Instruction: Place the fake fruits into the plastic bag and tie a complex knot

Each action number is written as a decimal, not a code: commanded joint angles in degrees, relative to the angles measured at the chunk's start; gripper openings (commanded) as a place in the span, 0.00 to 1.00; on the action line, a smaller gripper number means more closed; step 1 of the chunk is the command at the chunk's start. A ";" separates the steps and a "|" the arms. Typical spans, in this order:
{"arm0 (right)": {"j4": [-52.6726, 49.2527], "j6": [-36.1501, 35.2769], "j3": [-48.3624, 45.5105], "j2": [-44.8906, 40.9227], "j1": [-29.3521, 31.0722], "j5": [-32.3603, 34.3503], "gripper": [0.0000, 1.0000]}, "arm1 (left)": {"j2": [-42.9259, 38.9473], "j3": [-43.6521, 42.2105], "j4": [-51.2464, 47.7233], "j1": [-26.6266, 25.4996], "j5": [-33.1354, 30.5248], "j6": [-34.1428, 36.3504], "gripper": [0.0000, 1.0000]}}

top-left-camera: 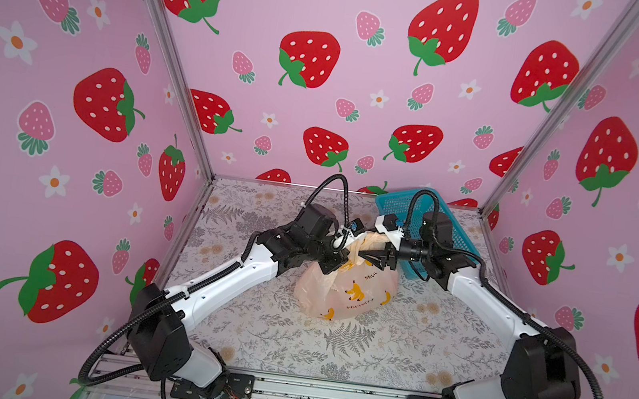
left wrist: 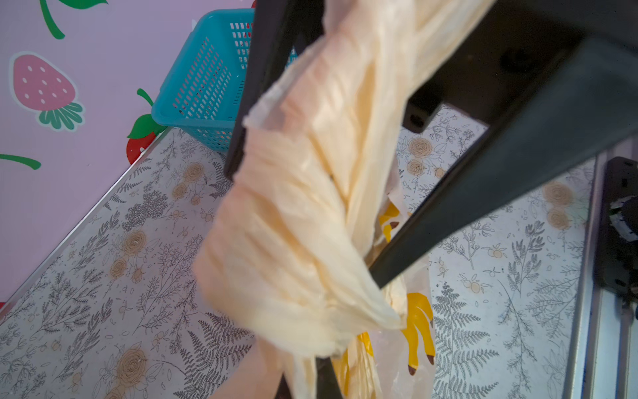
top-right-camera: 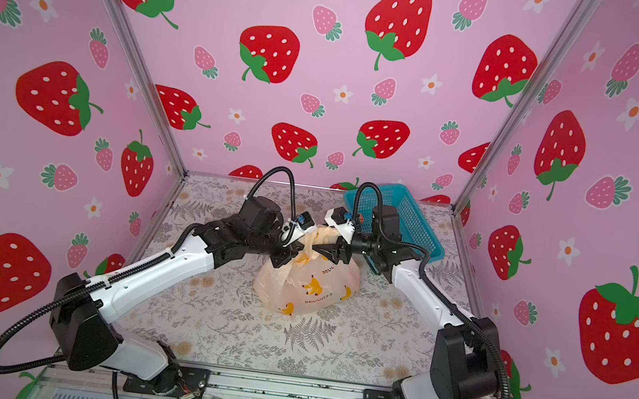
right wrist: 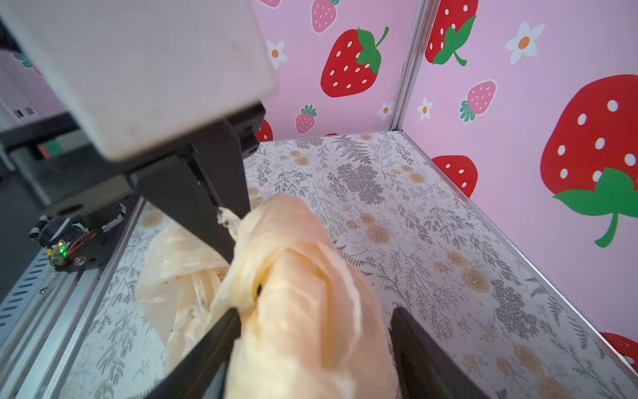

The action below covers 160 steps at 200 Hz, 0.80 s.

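I am looking first at the left gripper [right wrist: 224,221]. Its black fingers [right wrist: 193,193] are pressing together and pinching a crumpled end of the thin, translucent peach-beige plastic bag printed with yellow bananas [top-left-camera: 347,292].

The right gripper [right wrist: 316,312] is facing it from the opposite side, with its fingers standing wide apart. A thick twisted bundle of the bag's handle plastic is lying between them. The bundle is brushing one finger [right wrist: 207,345] and sitting clear of the other.

In both top views the two grippers are meeting almost tip to tip just above the bag's gathered neck. There the plastic is bunching into a tight twist, and a loose loop of handle is rising behind it.

The bag's rounded body is sitting directly beneath the grippers. It is resting on the grey floral-patterned tabletop [top-left-camera: 331,349], roughly midway between the two arms. I cannot make out through the plastic what is filling it.

Behind the right gripper, a blue mesh plastic basket [top-left-camera: 397,204] is sitting near the back of the table, on the right side. Pink walls printed with flat strawberries and white flowers [top-left-camera: 334,9] are enclosing the table on three sides.
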 commanded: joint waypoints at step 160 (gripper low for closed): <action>-23.89 -12.02 12.57 -2.54 -1.81 -1.59 0.90 | 1.40 2.12 0.08 -0.28 0.57 4.83 0.00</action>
